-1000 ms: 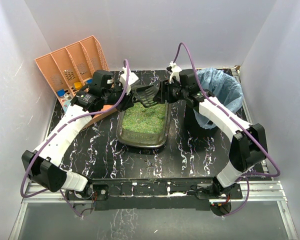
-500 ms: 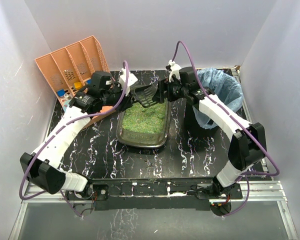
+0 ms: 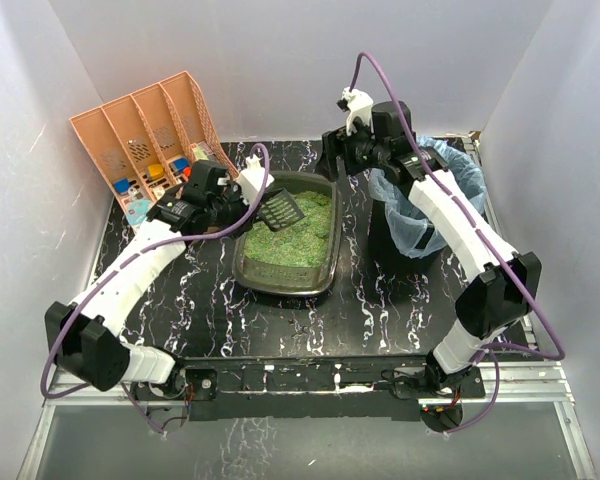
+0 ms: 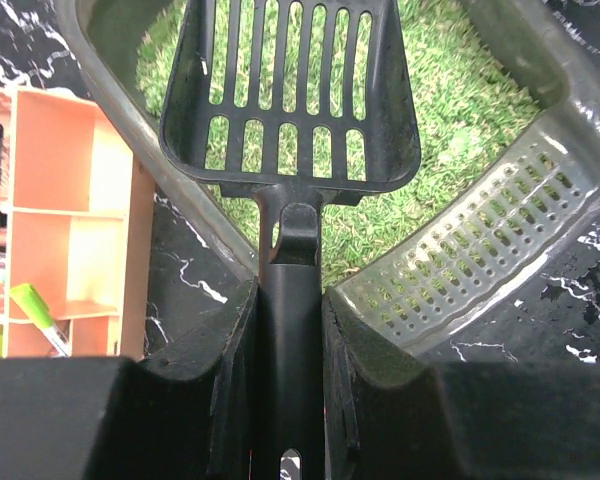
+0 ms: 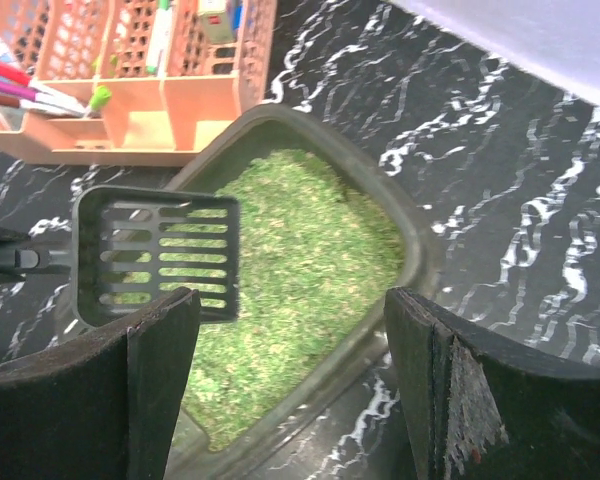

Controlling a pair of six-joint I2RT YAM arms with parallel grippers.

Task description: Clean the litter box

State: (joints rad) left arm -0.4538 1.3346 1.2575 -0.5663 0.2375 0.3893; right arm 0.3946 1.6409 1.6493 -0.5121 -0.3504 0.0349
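My black, white-veined marble surface (image 3: 380, 300) carries three things: the litter box (image 3: 285, 288) at its middle, a peach-orange slotted organiser (image 3: 130, 125) at the far left corner, and a black, blue-lined bin (image 3: 384, 232) at the far right.

Black slotted scoop (image 4: 290, 110), green litter (image 3: 292, 240).
Beneath it olive-grey litter box (image 3: 280, 288); beside it peach-orange organiser (image 3: 130, 130), white-veined black table (image 3: 380, 300).

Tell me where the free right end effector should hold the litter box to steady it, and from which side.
Take the litter box by its flared rim on the right long side, from above, one finger inside, one outside. The rim is thin and the box lies flat. The left end effector holds the scoop over the far left part, so the right side is probably freer.
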